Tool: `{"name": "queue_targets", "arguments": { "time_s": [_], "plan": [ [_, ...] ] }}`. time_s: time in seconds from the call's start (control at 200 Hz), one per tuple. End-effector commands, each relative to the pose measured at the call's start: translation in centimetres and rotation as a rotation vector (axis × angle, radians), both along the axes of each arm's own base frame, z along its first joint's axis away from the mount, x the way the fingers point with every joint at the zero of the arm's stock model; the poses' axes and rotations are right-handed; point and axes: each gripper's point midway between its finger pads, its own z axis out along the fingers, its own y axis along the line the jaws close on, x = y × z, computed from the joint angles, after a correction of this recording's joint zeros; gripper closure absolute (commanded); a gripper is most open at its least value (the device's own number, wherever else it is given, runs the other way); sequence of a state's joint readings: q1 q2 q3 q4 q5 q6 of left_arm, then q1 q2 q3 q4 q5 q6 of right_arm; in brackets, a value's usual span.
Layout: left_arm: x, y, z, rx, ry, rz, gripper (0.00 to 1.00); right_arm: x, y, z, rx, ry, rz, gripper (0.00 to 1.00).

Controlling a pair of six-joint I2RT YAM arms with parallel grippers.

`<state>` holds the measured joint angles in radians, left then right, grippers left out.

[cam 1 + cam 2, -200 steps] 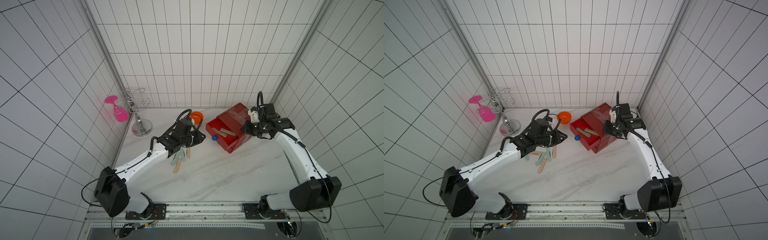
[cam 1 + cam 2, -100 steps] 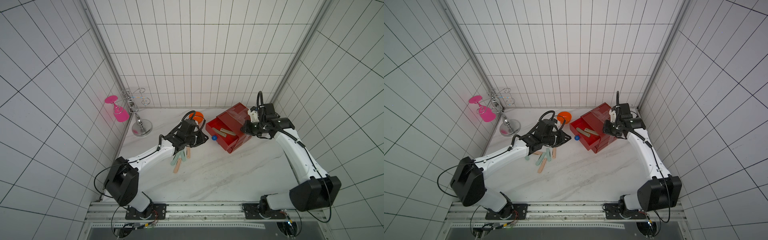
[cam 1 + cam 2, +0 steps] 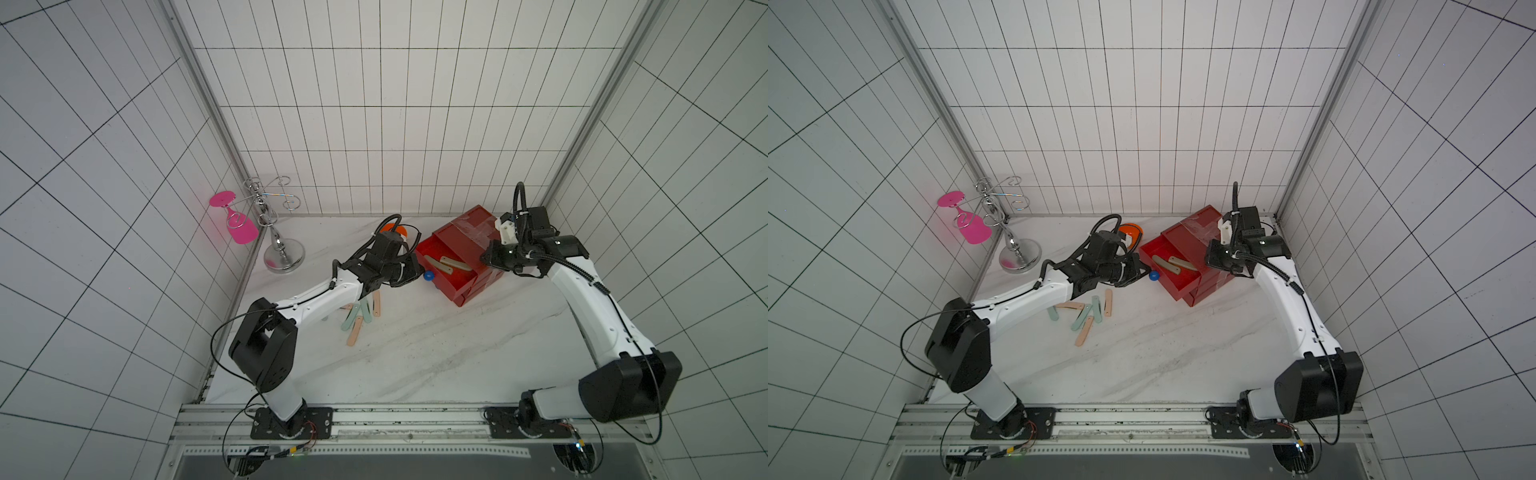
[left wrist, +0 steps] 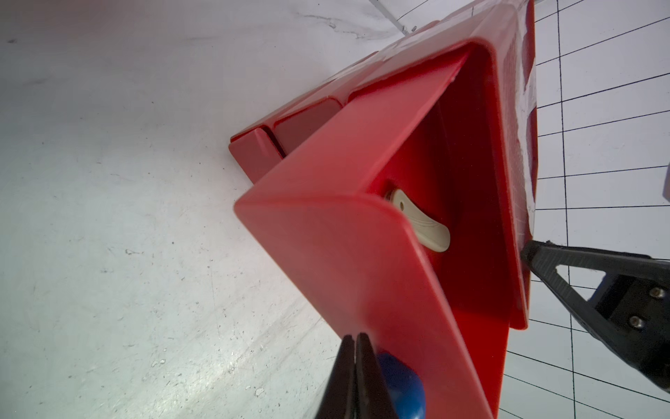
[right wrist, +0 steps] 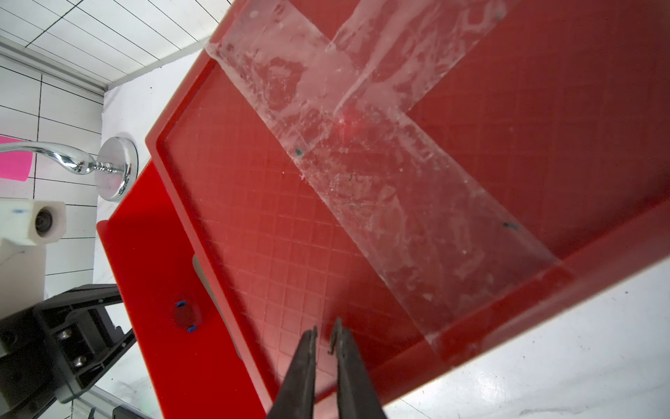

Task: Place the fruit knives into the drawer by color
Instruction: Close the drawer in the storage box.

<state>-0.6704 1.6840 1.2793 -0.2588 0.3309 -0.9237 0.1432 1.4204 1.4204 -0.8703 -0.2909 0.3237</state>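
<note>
The left gripper (image 4: 354, 339) is pinched fully together with nothing between its fingers. Its tips sit just beside the blue knob (image 4: 398, 384) of the pulled-out top drawer (image 3: 1183, 283). Two beige fruit knives (image 3: 1166, 264) lie inside that drawer. The right gripper (image 5: 325, 332) stands a narrow slit apart, holds nothing, and hovers at the taped top of the red chest (image 5: 272, 217). Pink and green knives (image 3: 1084, 330) lie loose on the tabletop (image 3: 1163, 353) near the left arm.

2 overhead views, 2 wrist close-ups of drawer (image 4: 344, 272)
</note>
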Motion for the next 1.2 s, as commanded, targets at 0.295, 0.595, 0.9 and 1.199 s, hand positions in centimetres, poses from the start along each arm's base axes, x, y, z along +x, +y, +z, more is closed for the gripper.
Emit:
{"name": "queue_targets", "arguments": {
  "time_s": [0.295, 0.595, 0.9, 1.199],
  "plan": [
    [1.0, -3.6, 1.7, -0.053, -0.040, -0.053, 0.93, -5.4, -2.0, -7.4, -0.099, 0.359, -0.024, 0.85],
    [2.1, -6.0, 1.7, -0.075, -0.038, -0.080, 0.93, -5.6, -2.0, -7.8, -0.097, 0.370, -0.023, 0.85],
    [3.1, -7.7, 1.4, -0.088, -0.041, -0.085, 0.93, -5.7, -2.0, -8.3, -0.100, 0.382, -0.019, 0.85],
    [3.6, -8.9, 1.0, -0.097, -0.035, -0.079, 0.92, -5.7, -2.0, -8.9, -0.104, 0.393, -0.018, 0.85]
  ]
}}
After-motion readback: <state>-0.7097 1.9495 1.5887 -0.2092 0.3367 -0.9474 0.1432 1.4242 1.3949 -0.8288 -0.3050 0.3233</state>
